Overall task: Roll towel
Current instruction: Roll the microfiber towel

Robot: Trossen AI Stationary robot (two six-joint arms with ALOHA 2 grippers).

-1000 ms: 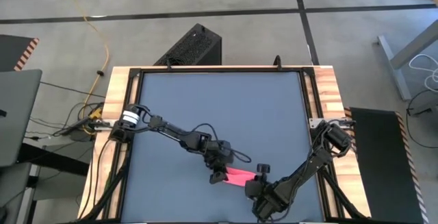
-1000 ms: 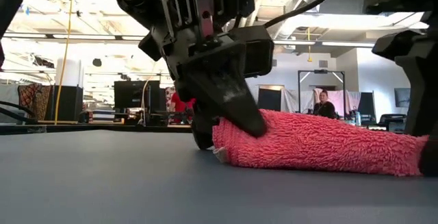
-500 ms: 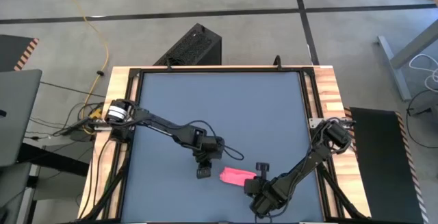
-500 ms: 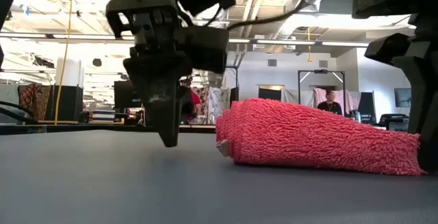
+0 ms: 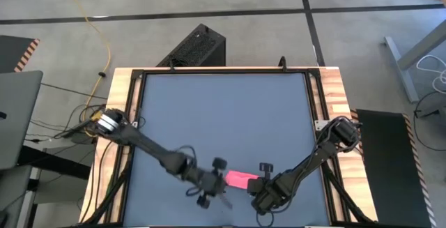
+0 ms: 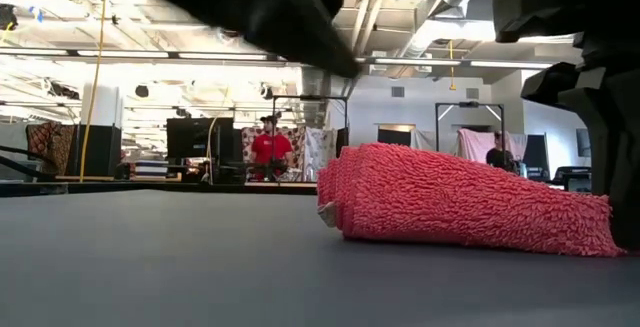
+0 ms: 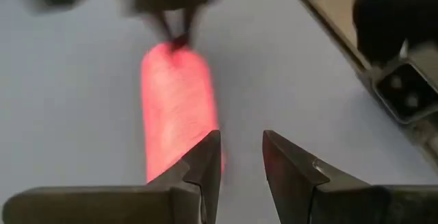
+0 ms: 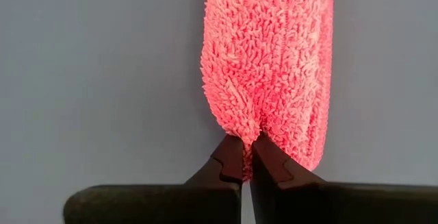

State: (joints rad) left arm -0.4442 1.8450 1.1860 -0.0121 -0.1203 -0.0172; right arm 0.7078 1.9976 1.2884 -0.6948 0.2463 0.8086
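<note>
- The towel point(image 5: 240, 179) lies rolled into a tight tube near the worktop's point(image 5: 223, 109) front edge, right of centre; the rolling looks essentially finished.
- The right end effector point(image 8: 247, 157) is clenched, pinching a fold at the roll's end; the next move calls for releasing without unrolling.
- The left end effector point(image 7: 239, 166) hangs released, empty, just beside the roll's other end.
- Nothing else on the worktop obstructs; people stand far behind.

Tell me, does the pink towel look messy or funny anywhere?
Yes, it's puckered at the gripped end. The towel lies rolled on the table. The right tool pinches one end; the left tool is open, clear of it.
</note>
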